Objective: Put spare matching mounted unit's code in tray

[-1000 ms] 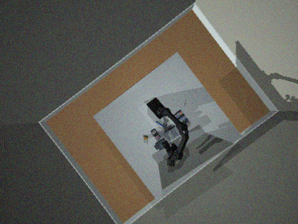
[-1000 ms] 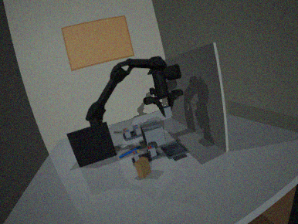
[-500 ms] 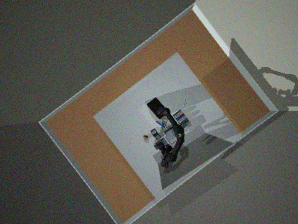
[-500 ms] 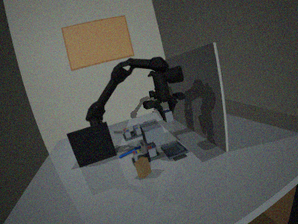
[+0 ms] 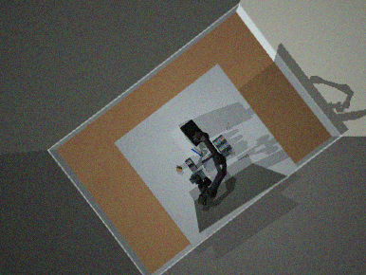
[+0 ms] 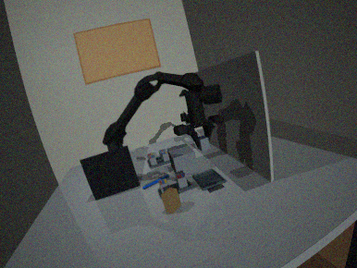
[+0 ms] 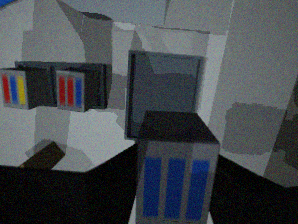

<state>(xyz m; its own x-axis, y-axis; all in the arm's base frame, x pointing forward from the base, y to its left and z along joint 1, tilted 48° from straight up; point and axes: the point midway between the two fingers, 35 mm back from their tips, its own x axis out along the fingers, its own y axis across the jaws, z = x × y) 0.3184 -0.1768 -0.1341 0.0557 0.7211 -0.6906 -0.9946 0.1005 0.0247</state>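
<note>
Below, the pincer (image 7: 172,200) pinched the blue-striped spare (image 7: 174,170), held above the dark tray (image 7: 165,92). Two other spares (image 7: 55,89) stood left of it; a brown block (image 7: 42,156) lay nearer. Pale grey table (image 6: 240,226), an upright panel (image 6: 240,120) beside.

You see the gripper (image 7: 176,200) shut on a matt grey, plastic-looking spare (image 7: 175,165) with flat blue stripes; beyond it, the tray (image 7: 165,92) looks dull, smooth and dark grey.

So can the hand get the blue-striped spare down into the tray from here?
Probably yes. The hand is shut on the blue-striped spare, and the tray lies open just beyond it, nothing visibly between them.
</note>
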